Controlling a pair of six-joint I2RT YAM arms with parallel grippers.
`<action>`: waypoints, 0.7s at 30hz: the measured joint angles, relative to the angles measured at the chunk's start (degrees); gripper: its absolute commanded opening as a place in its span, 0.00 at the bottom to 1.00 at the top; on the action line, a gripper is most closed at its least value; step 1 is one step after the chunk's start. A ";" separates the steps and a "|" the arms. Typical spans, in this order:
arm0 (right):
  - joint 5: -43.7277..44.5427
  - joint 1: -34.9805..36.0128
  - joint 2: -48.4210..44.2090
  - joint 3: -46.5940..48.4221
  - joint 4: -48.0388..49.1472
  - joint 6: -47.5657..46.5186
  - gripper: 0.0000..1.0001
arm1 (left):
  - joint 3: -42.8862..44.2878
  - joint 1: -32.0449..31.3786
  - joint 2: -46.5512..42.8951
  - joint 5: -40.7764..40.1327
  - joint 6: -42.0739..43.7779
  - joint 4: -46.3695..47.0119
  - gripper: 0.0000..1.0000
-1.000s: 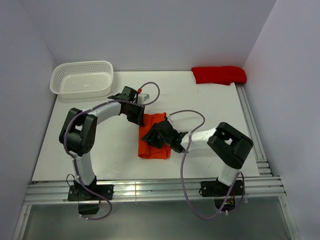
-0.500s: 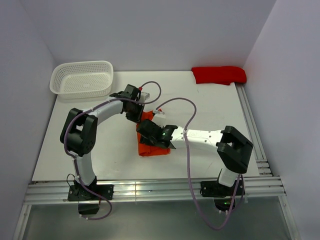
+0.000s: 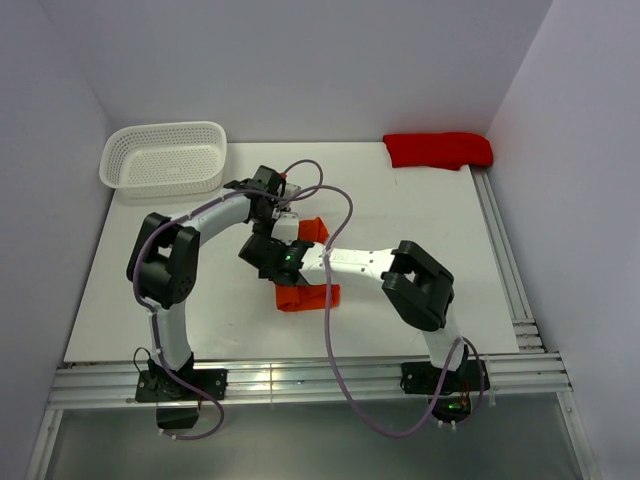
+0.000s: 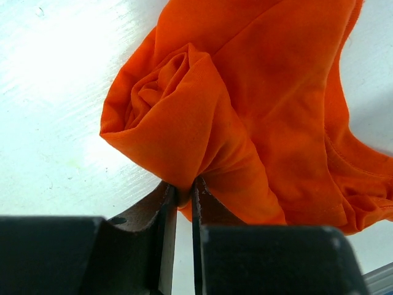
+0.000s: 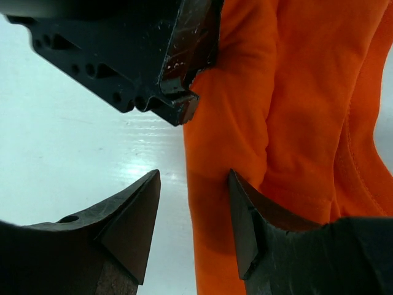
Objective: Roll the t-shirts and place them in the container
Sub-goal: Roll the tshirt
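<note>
Your left end effector [image 4: 184, 192] is pinching a rolled fold of the orange t-shirt [image 4: 258, 104], its fingers nearly pressed together on the cloth. Your right end effector [image 5: 194, 184] stands spread just beside it (the left one's dark fingers show at the top of the right wrist view). An edge of the shirt lies in the gap between its fingers, ungripped. The orange t-shirt sits bunched near the middle of the table [image 3: 420, 220], partly hidden under both arms. The red t-shirt [image 3: 438, 150] lies at the far right corner, well apart, and a white basket [image 3: 165, 128] sits at the far left.
</note>
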 measured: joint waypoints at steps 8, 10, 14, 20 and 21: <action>1.22 0.61 2.54 2.40 -3.69 0.15 0.56 | 2.01 0.11 1.07 0.17 0.00 -2.05 0.27; 1.33 0.76 3.48 3.41 -5.31 0.57 0.56 | 2.69 0.11 1.33 0.39 -0.02 -2.71 0.31; 2.36 1.49 5.70 5.20 -8.59 1.79 0.57 | 4.09 0.11 2.19 1.03 -0.04 -3.78 0.38; 3.34 1.99 6.58 5.53 -12.37 2.49 0.45 | 6.49 0.00 3.48 2.60 0.00 -5.29 0.55; 3.45 1.99 6.64 5.53 -12.74 2.67 0.43 | 6.91 0.00 3.67 2.95 0.11 -5.44 0.58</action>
